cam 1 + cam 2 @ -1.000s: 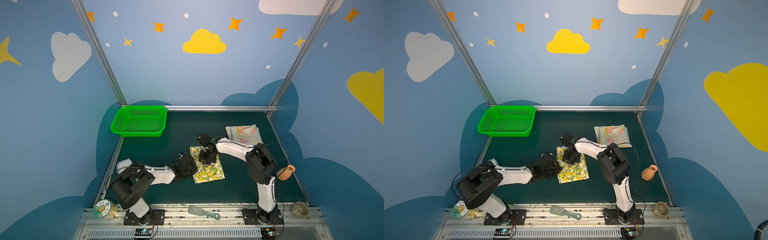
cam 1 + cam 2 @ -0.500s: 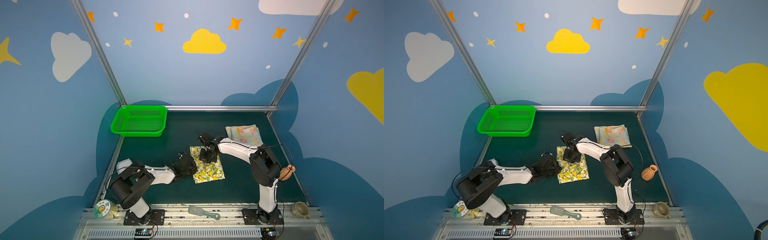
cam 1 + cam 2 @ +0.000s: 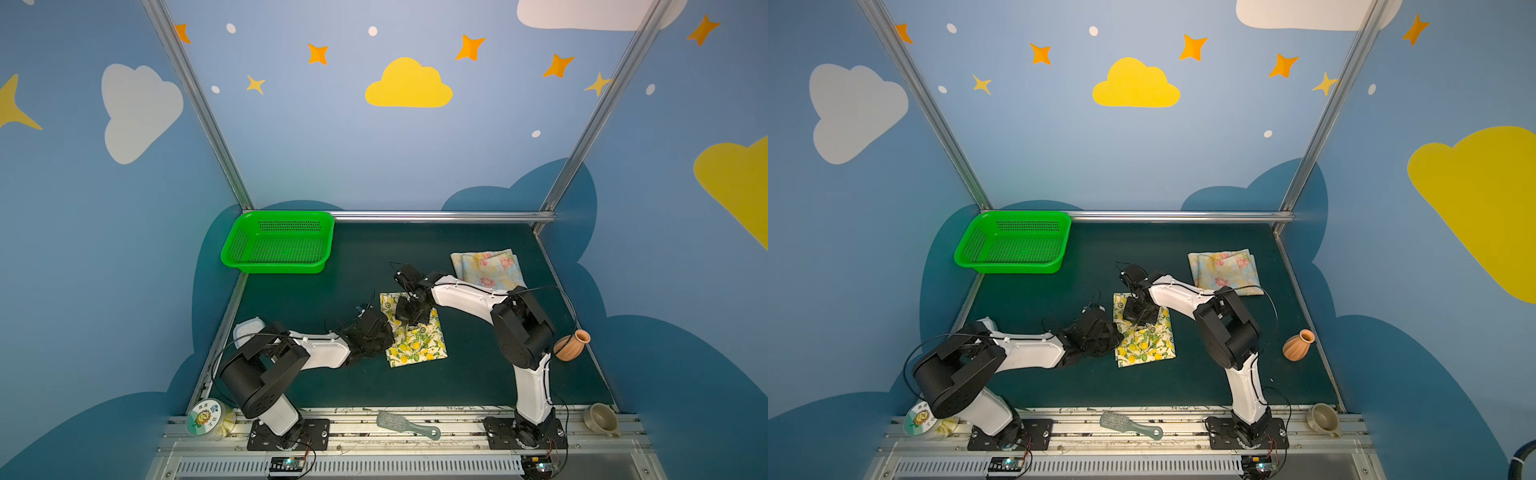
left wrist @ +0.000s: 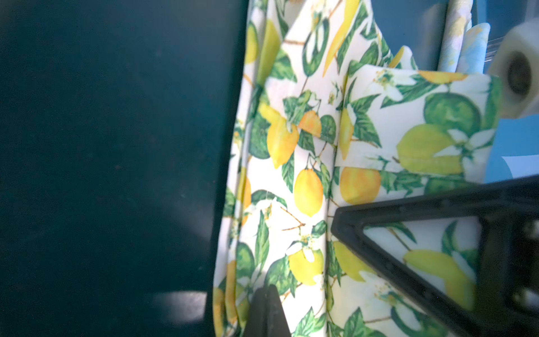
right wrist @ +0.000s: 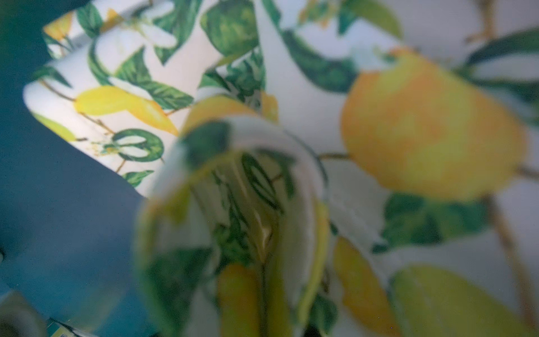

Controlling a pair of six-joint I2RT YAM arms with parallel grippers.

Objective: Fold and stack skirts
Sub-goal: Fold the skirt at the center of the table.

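Near the dark green tabletop's [image 3: 316,299] middle, the cream lemon-and-leaf-printed cloth skirt [image 3: 419,351] is pinched by the closed left gripper [image 4: 267,306] (left edge) and closed right gripper [image 3: 409,324] (a fold near the middle), and the two pinches should probably travel level together, while the folded pastel pink-flowered cloth skirt [image 3: 486,268] lies near the far right corner.

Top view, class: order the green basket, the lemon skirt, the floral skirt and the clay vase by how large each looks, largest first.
1. green basket
2. lemon skirt
3. floral skirt
4. clay vase
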